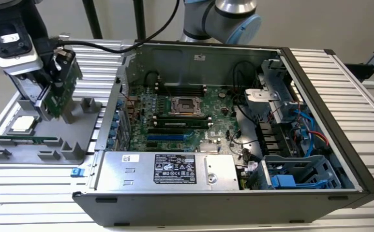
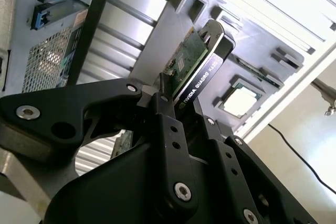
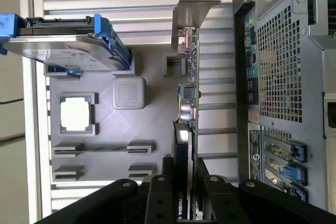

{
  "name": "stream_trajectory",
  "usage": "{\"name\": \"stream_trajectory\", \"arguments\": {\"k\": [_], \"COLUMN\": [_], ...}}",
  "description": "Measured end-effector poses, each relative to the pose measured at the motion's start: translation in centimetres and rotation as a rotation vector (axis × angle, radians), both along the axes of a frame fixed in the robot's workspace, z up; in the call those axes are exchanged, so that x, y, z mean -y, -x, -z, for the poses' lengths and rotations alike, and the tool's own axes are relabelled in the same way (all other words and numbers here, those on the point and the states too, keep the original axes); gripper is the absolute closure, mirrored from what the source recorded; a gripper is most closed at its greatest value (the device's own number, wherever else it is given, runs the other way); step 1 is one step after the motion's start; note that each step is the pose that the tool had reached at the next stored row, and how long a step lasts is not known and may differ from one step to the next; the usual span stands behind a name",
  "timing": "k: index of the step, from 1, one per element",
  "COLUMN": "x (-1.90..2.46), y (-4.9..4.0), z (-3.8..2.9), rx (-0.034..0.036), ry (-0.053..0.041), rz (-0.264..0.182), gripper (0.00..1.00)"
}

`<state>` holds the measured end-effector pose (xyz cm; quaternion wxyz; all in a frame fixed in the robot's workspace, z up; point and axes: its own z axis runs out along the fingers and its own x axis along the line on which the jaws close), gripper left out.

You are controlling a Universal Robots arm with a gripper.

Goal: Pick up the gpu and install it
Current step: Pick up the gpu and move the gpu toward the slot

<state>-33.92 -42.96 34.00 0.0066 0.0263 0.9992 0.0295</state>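
Observation:
My gripper (image 1: 55, 87) is shut on the gpu (image 1: 64, 94), a green card with a silver bracket. It holds the card upright over the grey parts tray (image 1: 77, 130), at the exterior view's left, outside the open computer case (image 1: 316, 121). In the first wrist view the gpu (image 3: 190, 103) runs edge-on away from the gripper (image 3: 185, 182), bracket at the far end. In the second wrist view its black cooler and green board (image 2: 197, 66) stick out from the gripper (image 2: 173, 98). I cannot tell whether its lower edge still touches the tray.
The tray also holds a processor chip (image 1: 22, 124), a memory stick (image 1: 28, 140) and a silver hard drive with blue tabs (image 3: 63, 45). Inside the case lie the motherboard (image 1: 173, 121), a power supply (image 1: 167, 169) and cables (image 1: 303, 125). The case wall (image 1: 119, 96) stands close beside the card.

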Motion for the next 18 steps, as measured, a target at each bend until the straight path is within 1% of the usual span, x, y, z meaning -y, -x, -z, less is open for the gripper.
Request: {"name": "stream_trajectory", "arguments": {"k": [15,18], "x": [0.0,0.0], "y": [0.0,0.0], "z": [-1.19,-1.29], "rx": [-0.0001,0.0002], "ry": [0.0,-0.0002], "rz": [0.0,0.0], "gripper": [1.0,1.0]}}
